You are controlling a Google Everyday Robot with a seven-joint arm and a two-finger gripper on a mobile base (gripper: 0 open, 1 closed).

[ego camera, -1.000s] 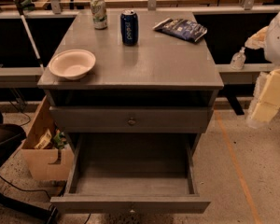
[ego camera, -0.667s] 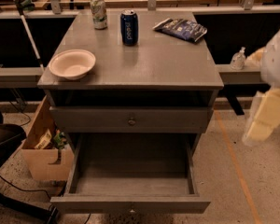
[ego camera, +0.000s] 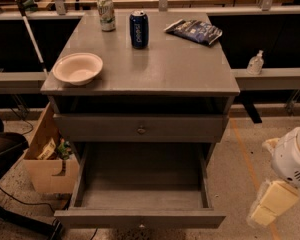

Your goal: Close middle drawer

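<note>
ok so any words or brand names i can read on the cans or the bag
None can be read.
Blue can: print too blurred.
Pale can: too blurred.
Dark bag: too blurred.
Gripper, low right beside the open drawer: no text seen.

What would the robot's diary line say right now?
middle drawer: pulled out, empty | gripper: lower right of view, not touching drawer | closing: not done

Two cans are standing, a green can (ego camera: 106, 13) and a blue can (ego camera: 138, 29), with one bowl (ego camera: 77, 68) and one snack bag (ego camera: 194, 31). Two drawers are showing: a closed drawer (ego camera: 140, 129) and the middle drawer (ego camera: 140, 218). One gripper (ego camera: 270, 206) is hanging at lower right.
</note>
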